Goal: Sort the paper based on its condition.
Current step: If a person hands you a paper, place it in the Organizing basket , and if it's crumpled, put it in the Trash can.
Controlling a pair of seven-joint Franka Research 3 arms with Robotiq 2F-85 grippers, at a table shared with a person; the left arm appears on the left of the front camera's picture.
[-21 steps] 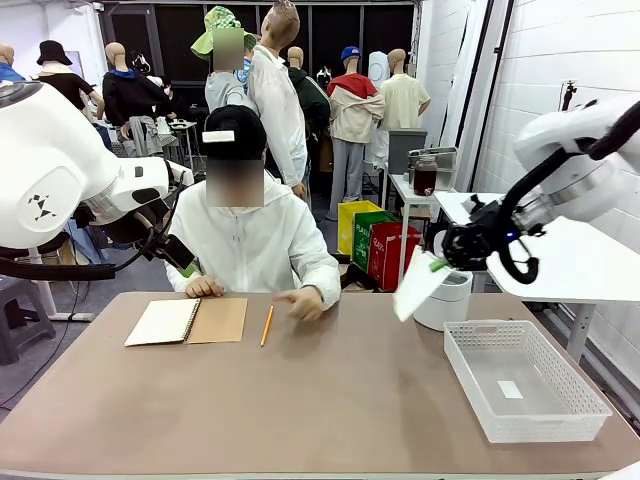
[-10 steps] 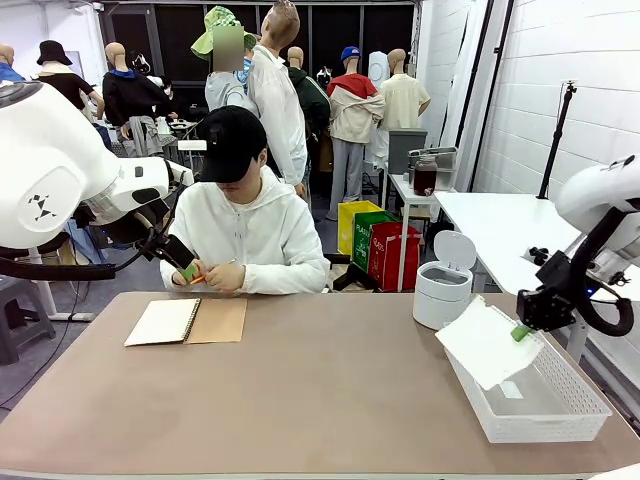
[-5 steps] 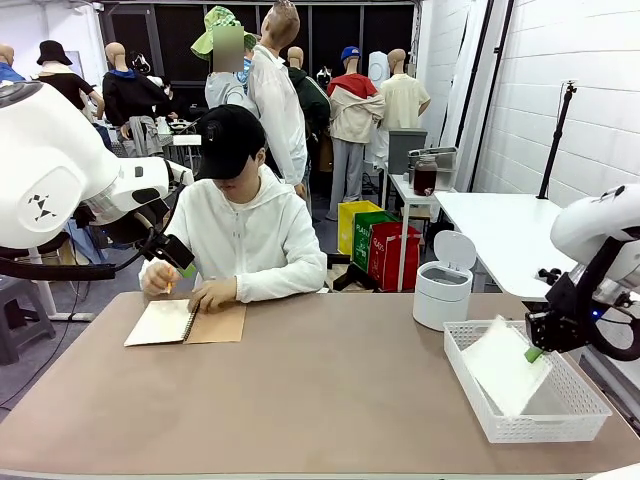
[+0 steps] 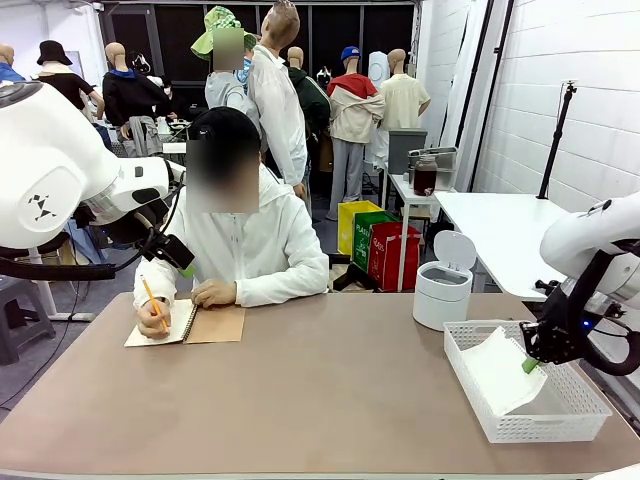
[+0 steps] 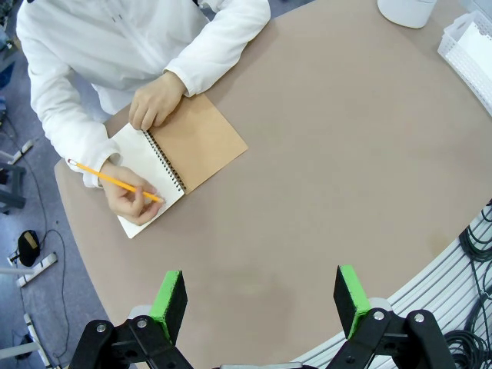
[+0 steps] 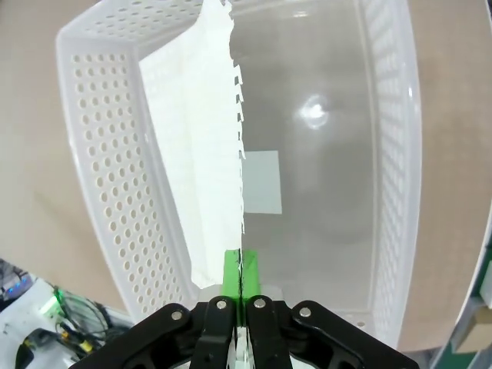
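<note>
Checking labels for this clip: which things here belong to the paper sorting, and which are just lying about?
In the job: paper, pinched by the shut right gripper; white mesh basket it hangs into.
Lying about: spiral notebook and pencil (the person's); white lidded bin, role unclear; idle open left gripper.

paper (image 4: 500, 372) in basket (image 4: 530, 426) at right; notebook (image 4: 220, 323) far left

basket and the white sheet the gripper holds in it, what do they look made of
basket: looks like moulded white plastic, slightly glossy; the walls carry regular rows of round holes and the smooth floor shows a bright glare spot.
paper: thin matte white paper, it seems; one long edge is ragged with small tabs, like a page torn off a spiral binding.
</note>
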